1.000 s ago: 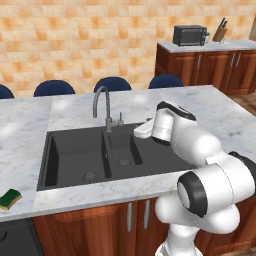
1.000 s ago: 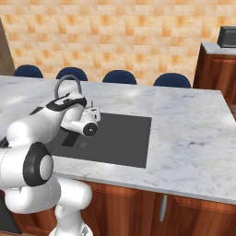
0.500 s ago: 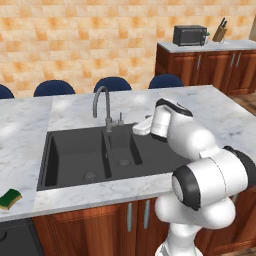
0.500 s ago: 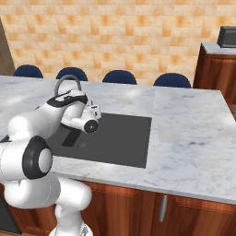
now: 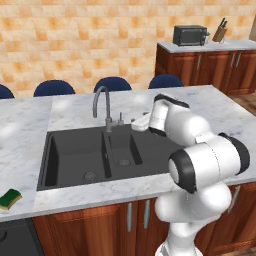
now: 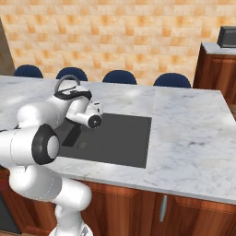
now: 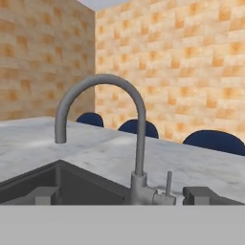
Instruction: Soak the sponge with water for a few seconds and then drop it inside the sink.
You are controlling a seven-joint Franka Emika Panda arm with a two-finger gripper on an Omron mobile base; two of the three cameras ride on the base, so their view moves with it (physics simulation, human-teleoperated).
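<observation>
The yellow and green sponge (image 5: 10, 199) lies on the marble counter near its front left edge, far from the arm. The dark double-basin sink (image 5: 48, 159) has a grey gooseneck faucet (image 5: 102, 106) at its back rim, and no water runs from it. My gripper (image 5: 135, 124) hovers over the sink's right side, just right of the faucet base and pointing at it. In the hand view the gripper (image 7: 124, 196) is open, its fingertips (image 7: 46, 195) set wide apart. Ahead of them stand the faucet (image 7: 139, 143) and its small lever (image 7: 168, 183).
Dark blue chair backs (image 5: 114, 84) line the far side of the counter. A flat drainboard (image 6: 124, 138) lies right of the basins. At the back right, a wooden cabinet carries a microwave (image 5: 189, 35) and a knife block (image 5: 219, 32).
The hand has moved a little left and up, closer to the faucet base. The gripper has stayed open, and the sponge has not moved.
</observation>
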